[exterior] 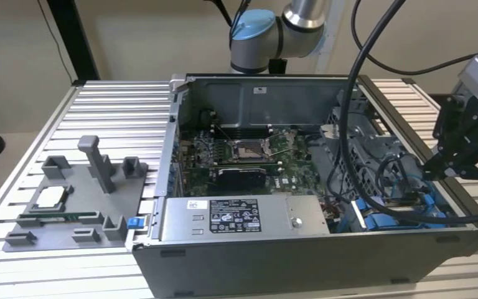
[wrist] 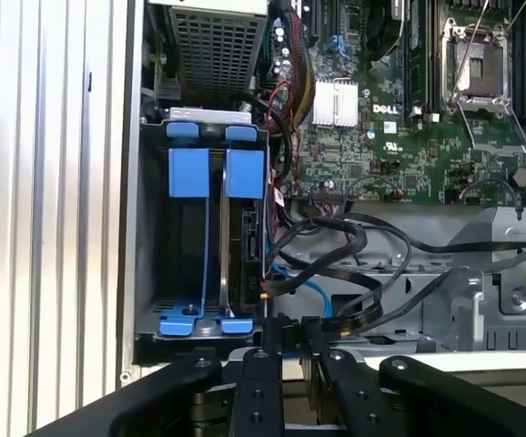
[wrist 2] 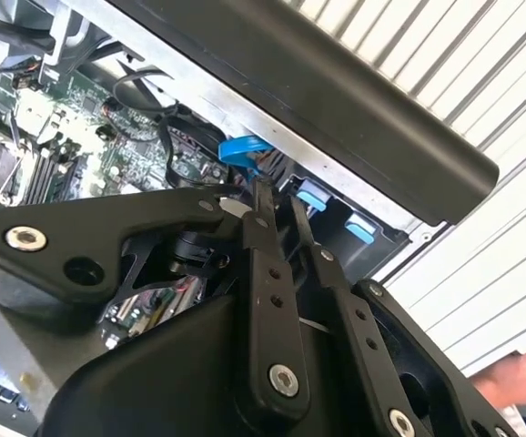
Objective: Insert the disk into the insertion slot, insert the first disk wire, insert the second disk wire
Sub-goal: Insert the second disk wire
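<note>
The disk [wrist: 245, 244] stands on edge inside the insertion slot [wrist: 154, 264], held in its blue frame [wrist: 183, 173]; its connector edge faces the loose wires. A blue wire [wrist: 316, 291] and several black wires [wrist: 354, 244] lie right beside it in the first wrist view. My gripper [wrist: 288, 320] hovers just off the disk's connector end, fingers drawn close together, and I make out nothing between them. In the exterior view the gripper [exterior: 430, 175] hangs beside the slot [exterior: 388, 218] at the case's right front corner. In the second wrist view, the gripper [wrist 2: 277, 196] points at the blue wire [wrist 2: 243, 150].
The grey power-supply box [exterior: 222, 219] sits at the case's front, the motherboard [exterior: 239, 156] behind it. A grey fixture tray [exterior: 73, 199] with parts lies on the exterior view's left. A thick black cable [exterior: 363, 68] hangs over the case. A person's hand [wrist 2: 518, 378] shows by the table.
</note>
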`<move>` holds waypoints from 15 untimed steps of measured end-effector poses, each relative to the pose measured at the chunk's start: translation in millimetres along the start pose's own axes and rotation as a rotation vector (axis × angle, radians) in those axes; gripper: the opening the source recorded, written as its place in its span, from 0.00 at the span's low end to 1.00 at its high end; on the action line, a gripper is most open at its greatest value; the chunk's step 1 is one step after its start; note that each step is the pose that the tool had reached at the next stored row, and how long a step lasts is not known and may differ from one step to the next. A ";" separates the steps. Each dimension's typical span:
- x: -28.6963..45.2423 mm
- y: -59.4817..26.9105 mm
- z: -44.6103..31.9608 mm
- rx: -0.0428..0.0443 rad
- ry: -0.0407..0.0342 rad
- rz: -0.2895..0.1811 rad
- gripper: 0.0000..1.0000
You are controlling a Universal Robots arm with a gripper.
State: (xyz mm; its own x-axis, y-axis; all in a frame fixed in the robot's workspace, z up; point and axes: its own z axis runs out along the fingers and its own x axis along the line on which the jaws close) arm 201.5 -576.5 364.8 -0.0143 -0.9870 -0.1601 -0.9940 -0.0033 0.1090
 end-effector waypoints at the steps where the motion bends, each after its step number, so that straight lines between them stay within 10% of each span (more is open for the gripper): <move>1: 0.0 0.0 0.3 -0.0001 -0.0059 -0.001 1.00; 13: 0.5 -0.3 2.9 -0.0005 -0.0338 -0.003 1.00; 14: 0.5 -0.3 3.1 -0.0005 -0.0361 -0.004 0.00; 15: 0.5 -0.4 3.2 -0.0005 -0.0384 -0.004 0.00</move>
State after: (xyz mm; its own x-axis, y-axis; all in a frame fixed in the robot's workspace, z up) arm 201.5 -576.4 361.5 -0.0148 -0.9801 -0.1980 -0.9940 -0.0070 0.1089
